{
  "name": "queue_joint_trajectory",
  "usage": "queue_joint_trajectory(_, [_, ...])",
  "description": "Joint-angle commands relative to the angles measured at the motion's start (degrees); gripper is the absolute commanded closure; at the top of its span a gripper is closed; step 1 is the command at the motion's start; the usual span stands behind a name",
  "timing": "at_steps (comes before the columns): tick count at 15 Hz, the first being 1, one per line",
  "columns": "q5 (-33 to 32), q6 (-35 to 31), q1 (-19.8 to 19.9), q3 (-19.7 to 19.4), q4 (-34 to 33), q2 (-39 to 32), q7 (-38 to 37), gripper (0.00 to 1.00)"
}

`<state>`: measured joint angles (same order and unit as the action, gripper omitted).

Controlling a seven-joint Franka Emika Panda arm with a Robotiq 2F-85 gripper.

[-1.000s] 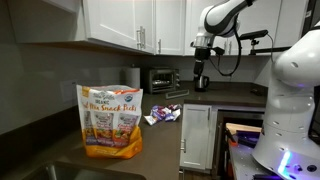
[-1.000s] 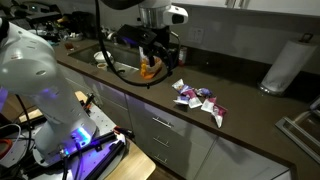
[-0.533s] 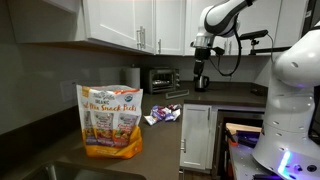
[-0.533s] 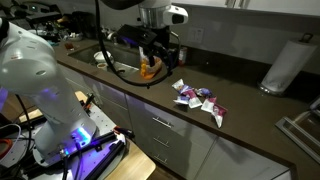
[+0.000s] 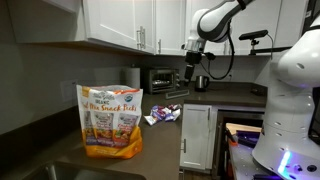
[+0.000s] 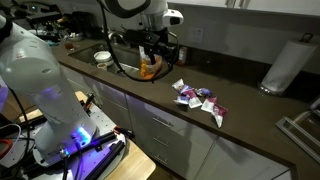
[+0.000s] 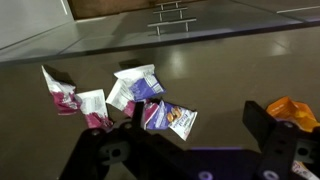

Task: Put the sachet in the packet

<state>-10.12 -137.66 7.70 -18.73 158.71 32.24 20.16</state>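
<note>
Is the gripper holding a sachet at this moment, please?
No, the open gripper hangs empty above the sachets, which all lie on the dark counter.

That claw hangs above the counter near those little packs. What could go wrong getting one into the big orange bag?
The sachets lie bunched, some touching, so the open tool might pinch two or scatter them. They are flat on the counter, so it could slip off them. The orange bag stands free and might tip if bumped; whether its top is open cannot be seen.
</note>
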Motion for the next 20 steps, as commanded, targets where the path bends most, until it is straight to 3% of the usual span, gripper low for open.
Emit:
queue_joint_trajectory(1, [2.6,-7.9,-2.8,2.9,-1.2,-8.1,-0.8,0.0])
queue_joint_trajectory(5, [-1.0,-12.7,-2.3,8.1,-4.5,-18.2,-4.3,0.0])
queue_joint_trajectory(9, [-9.5,-13.1,0.1,12.4,-9.8,-26.8,-11.2,0.0])
queue_joint_trajectory(16, [-24.8,-11.9,-0.4,10.8,-17.7,-38.3,-23.6,0.0])
queue_joint_trajectory(20, [-27.6,-10.6,-1.1,8.1,-20.9,-44.7,-27.2,0.0])
